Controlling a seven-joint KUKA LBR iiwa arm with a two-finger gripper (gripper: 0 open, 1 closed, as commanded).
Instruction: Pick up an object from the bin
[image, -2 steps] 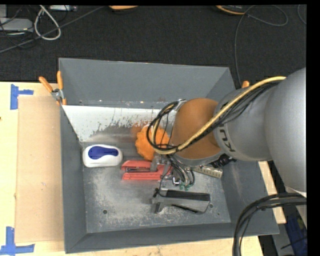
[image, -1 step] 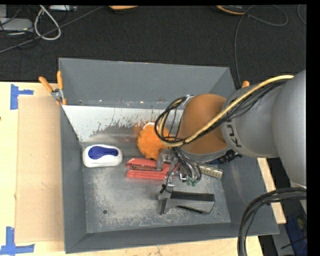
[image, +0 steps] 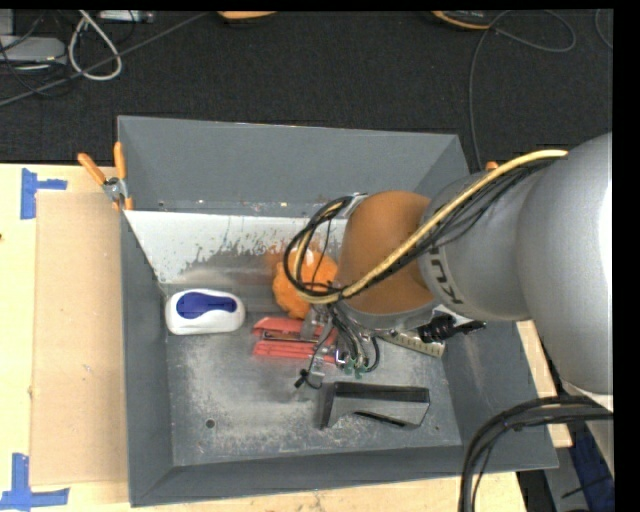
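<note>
Peeking down into a grey metal bin (image: 290, 170) with a handful of loose bits on a scuffed, dusty-looking floor. Big silver arm (image: 560, 250) in from the right, orange cover (image: 385, 250) on the wrist, black and yellow cables (image: 470, 192) looped over it.

Hand (image: 322, 365) down low near the middle of the bin floor, mostly buried under the wrist and wiring. Honestly can't tell if open or closed, or holding or not.

Closest to the hand: a red flat thing (image: 283, 340), looks like a couple of red bars side by side, lying flat mid-floor with the right end right up against the hand. Touching or just beside, can't say.

Behind that, an orange rounded lump (image: 290, 290) up by the back wall, partly hidden behind the cable loop. Off to the left, well apart from the hand, a white oval thing (image: 205, 311) with a blue top, lying near the left slope. In front of the hand, toward the near wall, a black angled piece (image: 370, 403), kind of a flat wedge shape, near the hand but apart from it. Poking out on the right from under the wrist, a pale strip (image: 420, 343) with small holes along it.
</note>
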